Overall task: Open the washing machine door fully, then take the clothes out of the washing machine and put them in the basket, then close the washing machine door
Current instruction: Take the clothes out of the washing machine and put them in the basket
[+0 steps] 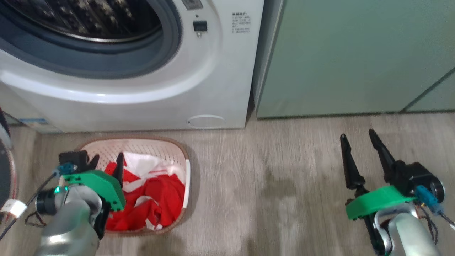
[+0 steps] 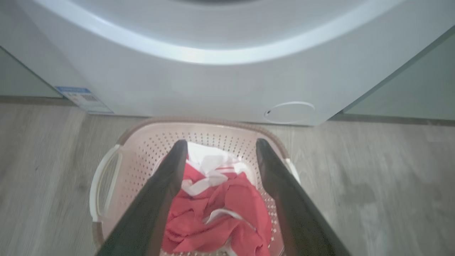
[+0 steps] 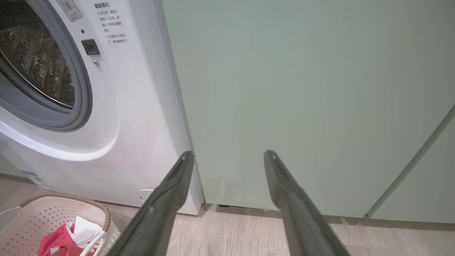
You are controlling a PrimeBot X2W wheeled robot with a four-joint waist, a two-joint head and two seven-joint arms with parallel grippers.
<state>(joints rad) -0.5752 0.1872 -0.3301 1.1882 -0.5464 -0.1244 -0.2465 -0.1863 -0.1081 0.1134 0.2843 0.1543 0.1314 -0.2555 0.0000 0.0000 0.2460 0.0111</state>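
At the far left edge of the head view is a dark, shiny curve. It looks like the washing machine door, swung wide open, but too little of it shows to be sure.

Next comes the left claw. It hangs just over the basket. Its two long dark fingers are spread wide and hold nothing. It is likely there because this is the spot for dropping things in.

The basket sits on the floor, close to the front of the washing machine. That makes it a short trip from the machine to the basket. The basket is cream plastic with rounded corners, a brown rim, white handles and lots of little holes in its walls. The clothes lie inside it in a soft, crumpled heap. They are bright red with white bits.

Behind the basket, the washing machine is big, white and smooth. Its round mouth is open. A grey rubber ring goes around the mouth, and the shiny steel drum inside is full of small holes. No red cloth shows in the part of the drum that can be seen, so the next job is probably shutting the door.

The floor is pale wood with long streaks.

Well to the right, the right claw hangs over bare floor, open and empty too. It seems to be waiting out of the way.

Behind it stands a flat, plain, pale-green cabinet.
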